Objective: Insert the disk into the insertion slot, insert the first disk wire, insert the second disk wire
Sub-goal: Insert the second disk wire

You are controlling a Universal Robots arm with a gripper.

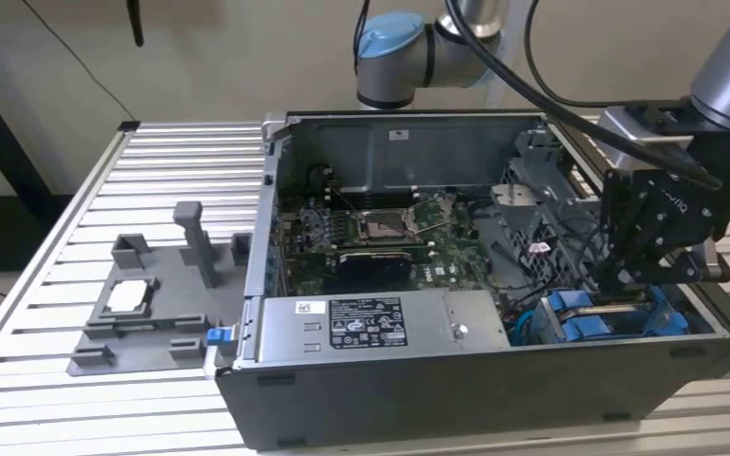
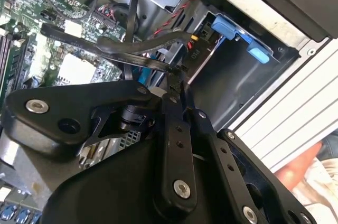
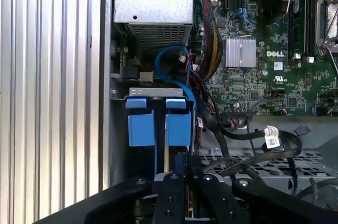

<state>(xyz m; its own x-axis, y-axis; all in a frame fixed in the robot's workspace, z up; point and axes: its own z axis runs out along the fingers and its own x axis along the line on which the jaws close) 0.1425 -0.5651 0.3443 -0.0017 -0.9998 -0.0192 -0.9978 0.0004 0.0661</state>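
An open black computer case (image 1: pixel 467 399) lies on a slatted metal worktop (image 1: pixel 149 171). At the case's near corner, towards the exterior view's right, the silver disk (image 3: pixel 178 129) in its bright blue plastic carrier sits down inside the grey metal insertion slot (image 3: pixel 156 92), with its two blue tabs showing at the rim. The first step therefore looks done.

The black hand (image 2: pixel 178 76) is lowered just beside the slot. Its fingers are drawn nearly together and seem to pinch the end of a black flat wire (image 2: pixel 137 61). The wire work appears to be under way; whether either wire is plugged in cannot be told.

Farther in lies the green motherboard (image 1: pixel 448 252). Beyond the case stands the arm's blue-capped joint (image 1: pixel 397 47).
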